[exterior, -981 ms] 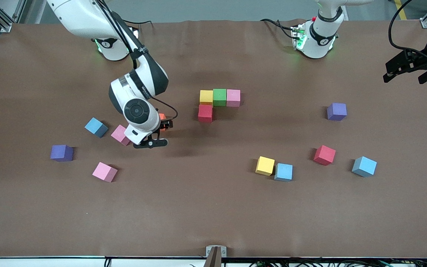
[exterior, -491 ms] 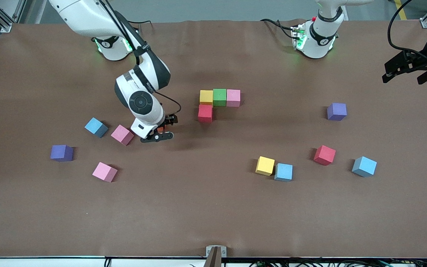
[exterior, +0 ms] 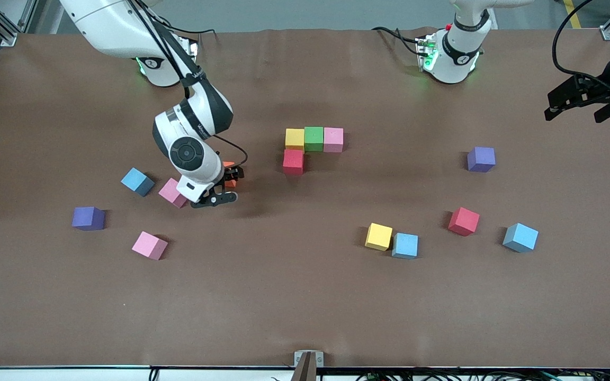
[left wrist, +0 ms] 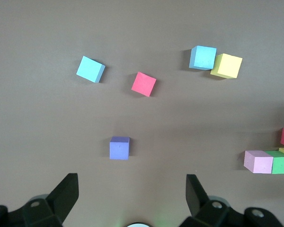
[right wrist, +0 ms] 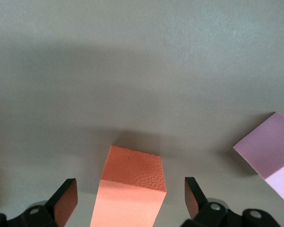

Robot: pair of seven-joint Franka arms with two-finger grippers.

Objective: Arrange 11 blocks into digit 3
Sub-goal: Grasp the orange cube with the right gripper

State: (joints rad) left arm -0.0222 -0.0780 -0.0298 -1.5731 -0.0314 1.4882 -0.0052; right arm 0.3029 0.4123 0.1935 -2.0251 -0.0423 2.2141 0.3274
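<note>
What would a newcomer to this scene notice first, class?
The right pincer stands open around the orange cube, beside a pink cube. Mid-table, a started figure joins yellow, green and pink cubes in a row, with a red cube touching the yellow one, nearer the front camera. The left pincer waits open high above the table.

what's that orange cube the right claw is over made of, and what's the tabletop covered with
Orange cube: probably foam. Its matte top has a fine pebbled grain, no shine, with crisp edges. It sits between the right claw's open fingers.
Table cover: looks like a thin brown matte sheet, paper or fabric. It shows faint ripples and no glare.
</note>
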